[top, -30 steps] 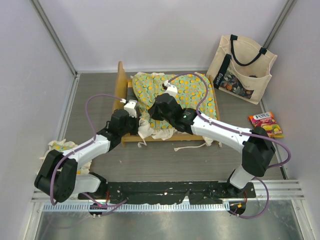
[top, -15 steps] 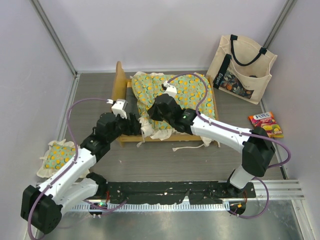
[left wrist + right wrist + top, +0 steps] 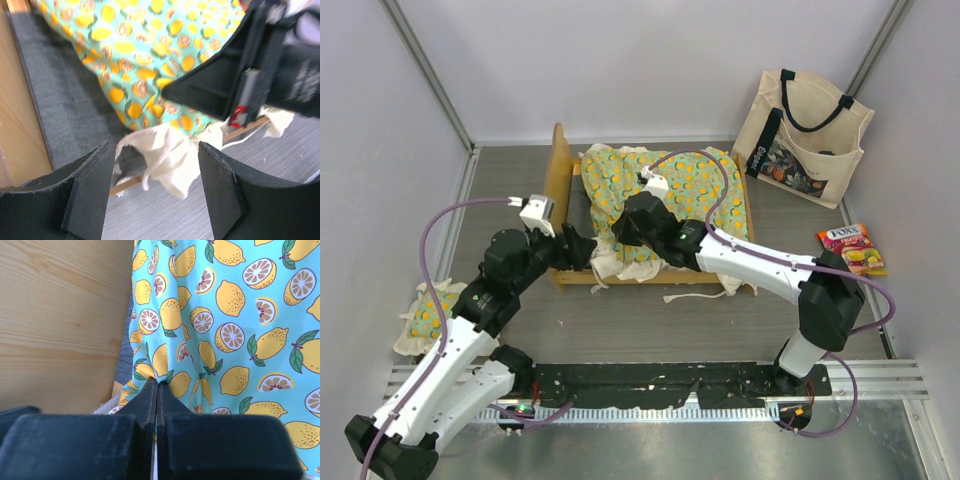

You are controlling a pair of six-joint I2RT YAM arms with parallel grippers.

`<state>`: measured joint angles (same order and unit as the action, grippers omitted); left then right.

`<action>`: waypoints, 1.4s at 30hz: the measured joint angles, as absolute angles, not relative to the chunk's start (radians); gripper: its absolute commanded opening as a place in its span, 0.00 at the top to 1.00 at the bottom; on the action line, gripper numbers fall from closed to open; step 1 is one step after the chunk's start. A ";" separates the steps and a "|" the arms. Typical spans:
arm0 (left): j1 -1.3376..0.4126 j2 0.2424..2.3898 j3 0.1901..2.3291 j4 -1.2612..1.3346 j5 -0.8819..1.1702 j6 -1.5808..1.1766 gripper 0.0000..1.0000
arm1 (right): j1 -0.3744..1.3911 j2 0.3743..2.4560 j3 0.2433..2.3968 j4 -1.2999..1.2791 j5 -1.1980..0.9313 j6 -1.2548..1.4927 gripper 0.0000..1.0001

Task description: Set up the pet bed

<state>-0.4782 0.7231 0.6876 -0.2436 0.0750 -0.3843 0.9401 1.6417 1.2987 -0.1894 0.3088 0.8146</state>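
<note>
Mattress cushion [image 3: 680,180] near the desk's far edge looks soft, light, floppy; right gripper [image 3: 157,387] is clamped on its fabric, left gripper [image 3: 156,150] gapes empty beside the graspable ruffle [image 3: 172,162].

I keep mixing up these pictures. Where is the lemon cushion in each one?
Top external: cushion in the middle, upper half.
Left wrist: cushion across the top.
Right wrist: cushion fills the right side.
Landmark: wooden frame, left of it in every view.
</note>
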 measured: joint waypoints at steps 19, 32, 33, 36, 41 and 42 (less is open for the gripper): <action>-0.477 0.688 0.864 -0.495 -0.214 -0.245 0.12 | 1.051 1.927 1.580 -0.315 0.406 0.805 0.99; -0.463 0.787 0.791 -0.497 -0.221 -0.260 0.29 | 1.056 1.938 1.538 -0.308 0.239 0.636 0.40; -0.455 0.788 0.781 -0.494 -0.220 -0.262 0.30 | 1.056 1.901 1.498 -0.297 0.222 0.621 0.40; -0.425 0.793 0.751 -0.491 -0.205 -0.278 0.33 | 1.060 1.768 1.395 -0.276 0.183 0.590 0.39; -0.387 0.801 0.728 -0.491 -0.179 -0.292 0.36 | 1.068 1.518 1.234 -0.208 0.119 0.580 0.45; -0.384 0.801 0.727 -0.491 -0.175 -0.293 0.36 | 1.070 1.480 1.202 -0.194 0.107 0.581 0.48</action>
